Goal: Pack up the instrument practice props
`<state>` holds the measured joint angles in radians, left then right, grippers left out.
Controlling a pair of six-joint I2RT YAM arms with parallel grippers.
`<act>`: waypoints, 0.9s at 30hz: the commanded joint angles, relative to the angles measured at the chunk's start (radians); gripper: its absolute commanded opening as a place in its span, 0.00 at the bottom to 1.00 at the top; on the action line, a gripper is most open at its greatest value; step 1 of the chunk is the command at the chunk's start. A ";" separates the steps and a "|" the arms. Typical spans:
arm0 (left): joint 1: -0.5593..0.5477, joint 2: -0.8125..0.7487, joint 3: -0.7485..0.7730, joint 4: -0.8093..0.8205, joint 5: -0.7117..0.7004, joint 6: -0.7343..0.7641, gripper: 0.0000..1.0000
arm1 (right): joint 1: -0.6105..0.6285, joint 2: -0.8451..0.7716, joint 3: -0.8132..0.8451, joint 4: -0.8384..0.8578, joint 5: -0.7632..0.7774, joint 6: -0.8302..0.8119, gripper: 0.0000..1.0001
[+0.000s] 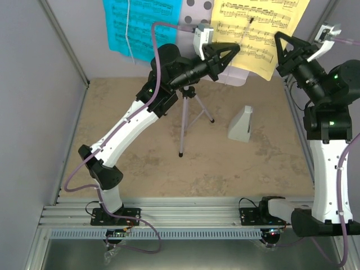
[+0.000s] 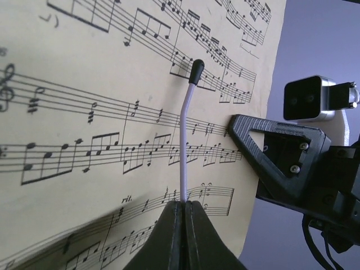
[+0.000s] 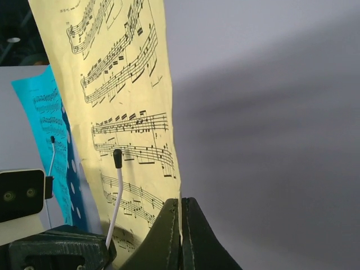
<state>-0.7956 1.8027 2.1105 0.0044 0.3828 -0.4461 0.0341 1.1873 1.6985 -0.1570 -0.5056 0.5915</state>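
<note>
step: getting the yellow sheet (image 1: 259,28) off the stand (image 1: 196,14), where it is hanging | left gripper (image 2: 184,207) is pinching the white wire (image 2: 184,146) across the page | right gripper (image 3: 180,203) is pinching the sheet's edge | next: lifting the wire away — then pulling the sheet out gently

Yellow sheet (image 1: 270,39) — thin matt paper; table (image 1: 140,169) — rough, sandy, matt

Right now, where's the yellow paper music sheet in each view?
Top external: yellow paper music sheet upper centre-right, reaching the top edge.
Left wrist: the sheet fills left and centre.
Right wrist: the sheet is a tall strip, upper left to centre.
Shared landmark: thin white wire with black tip over the sheet.
</note>
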 commanded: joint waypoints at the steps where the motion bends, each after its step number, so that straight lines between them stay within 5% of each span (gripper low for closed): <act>1: -0.001 -0.037 -0.026 0.000 -0.014 0.002 0.00 | -0.006 -0.026 -0.014 -0.029 0.077 -0.036 0.00; 7: -0.001 -0.057 -0.045 -0.019 -0.146 -0.001 0.00 | -0.006 -0.124 -0.063 -0.051 0.207 -0.083 0.00; 20: 0.001 -0.053 -0.041 -0.052 -0.175 0.010 0.00 | -0.005 -0.339 -0.135 -0.079 0.496 -0.188 0.00; 24: 0.002 -0.051 -0.039 -0.053 -0.163 0.010 0.08 | -0.006 -0.388 -0.147 -0.083 0.528 -0.194 0.01; 27: 0.002 -0.055 -0.043 -0.049 -0.129 0.015 0.27 | -0.005 -0.422 -0.147 -0.097 0.509 -0.187 0.01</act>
<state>-0.8040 1.7649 2.0777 -0.0257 0.2432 -0.4435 0.0341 0.7986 1.5620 -0.2291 -0.0242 0.4179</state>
